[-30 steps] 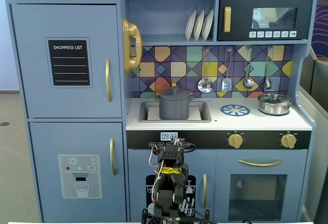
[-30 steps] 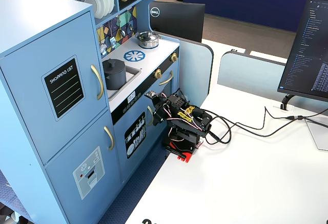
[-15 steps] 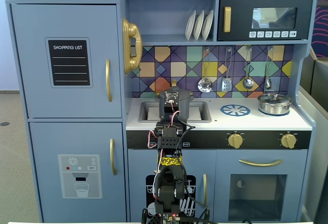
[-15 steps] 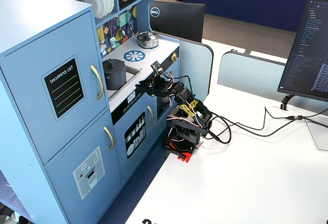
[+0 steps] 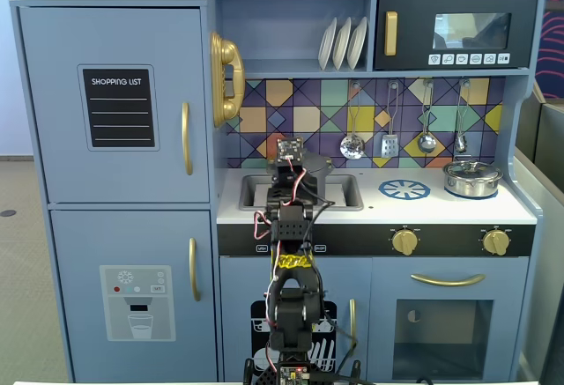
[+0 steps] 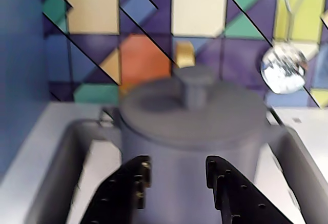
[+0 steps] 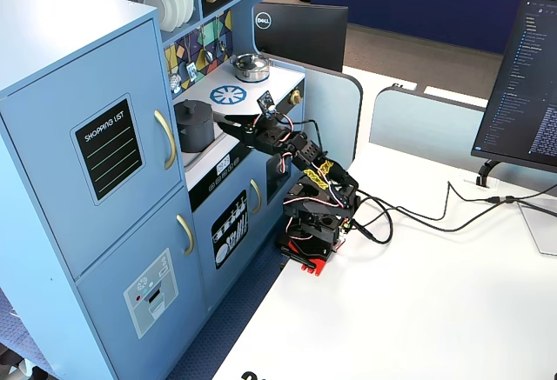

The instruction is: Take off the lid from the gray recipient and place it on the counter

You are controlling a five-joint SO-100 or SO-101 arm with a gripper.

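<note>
The gray recipient [image 6: 179,142] stands in the recessed sink with the lid [image 6: 154,112] seated flat on it, knob up. My gripper [image 6: 177,166] is open, its two black fingers level with the pot's front wall, below the lid rim and a little short of it. Nothing is between them. In a fixed view the gripper [image 7: 226,122] reaches over the counter [image 7: 271,80] toward the recipient [image 7: 193,128]. In the front fixed view my arm hides most of the recipient [image 5: 324,188] and only the right of the lid [image 5: 322,163] shows.
A shiny silver pot [image 5: 472,177] sits at the counter's far right, next to the printed blue burner [image 5: 404,189]. Utensils [image 5: 389,143] hang on the tiled back wall above. The sink walls [image 6: 66,152] enclose the pot closely. A blue cabinet side [image 6: 20,55] rises at left.
The arm has risen from its folded pose below the counter and stretched forward over the counter edge, bringing the open gripper up to the gray pot. The pot and lid have not moved.
</note>
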